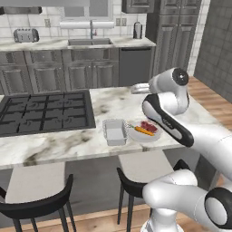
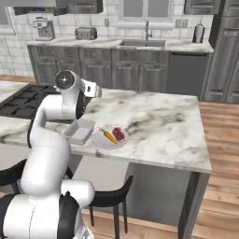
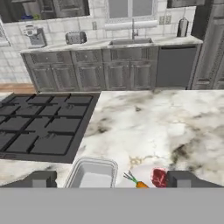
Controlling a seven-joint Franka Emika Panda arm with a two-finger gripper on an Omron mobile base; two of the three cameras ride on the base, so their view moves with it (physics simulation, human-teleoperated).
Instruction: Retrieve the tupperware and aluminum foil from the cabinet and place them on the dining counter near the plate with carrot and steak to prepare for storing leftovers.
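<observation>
Tupperware [image 1: 114, 131] sits upright and empty on the desk [image 2: 158, 121], i.e. the marbled dining counter, just beside the plate [image 1: 144, 133] at the plate's 9 o'clock in the left base view. The two look near-touching; whether the rims actually meet cannot be told. The placement fits the task: the container is set next to the leftovers. Carrot [image 2: 109, 136] and steak [image 2: 118, 134] lie side by side on the plate, the carrot on the tupperware side.

Gripper [image 3: 111, 179] is wide open and holds nothing. In the hand view its tips flank the tupperware and plate from above, apart from both. Judgement: the tupperware half is done and the hand is free for the second fetch.

Aluminum foil is not on the desk beside the plate, so that half is judged outstanding. A small blue streak at 11 o'clock in the hand view, in a dark upper opening, is too small to identify.

The arm covers part of the plate's far rim in the left base view. The cooktop [image 1: 45, 111] is cut off at the left edge.
</observation>
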